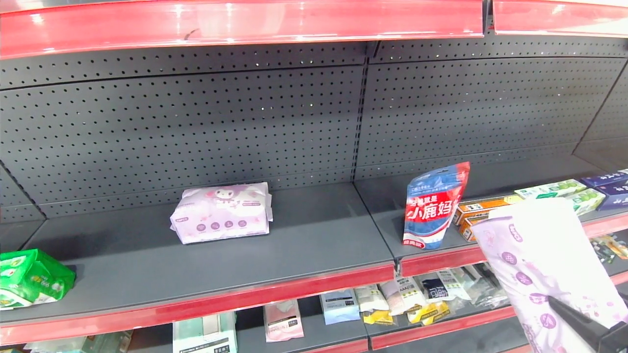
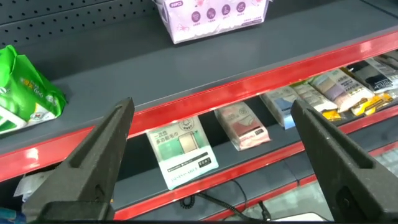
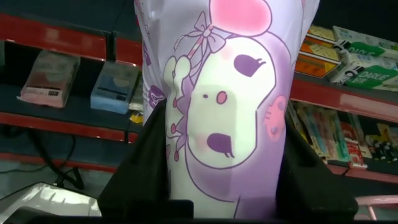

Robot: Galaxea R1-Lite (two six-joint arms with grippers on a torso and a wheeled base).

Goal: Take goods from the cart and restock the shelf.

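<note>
Where the held pack is: the purple tissue pack (image 1: 544,255) stands on end at the lower right of the head view, in front of the shelf (image 1: 304,245) and not yet over it
Right gripper (image 3: 217,171): clamped on the pack's lower half, a dark finger (image 3: 143,174) on each narrow side, likely so the soft wrap does not slide out
Left gripper (image 2: 212,109): spread wide with nothing between its fingers, hanging before the shelf's red front edge, free for the next item
Matching pack (image 1: 221,212): lies flat at centre-left of the head view, toward the back of the shelf board; judged the spot to stock beside, like with like
Pouch (image 1: 434,206): blue and red, upright at centre-right, between the matching pack and the held one, so the carry has to clear it
Green pack (image 1: 29,277): at the far left edge, well apart
Grip depth: hard to tell from the wrist view how far the fingers reach round the pack
</note>
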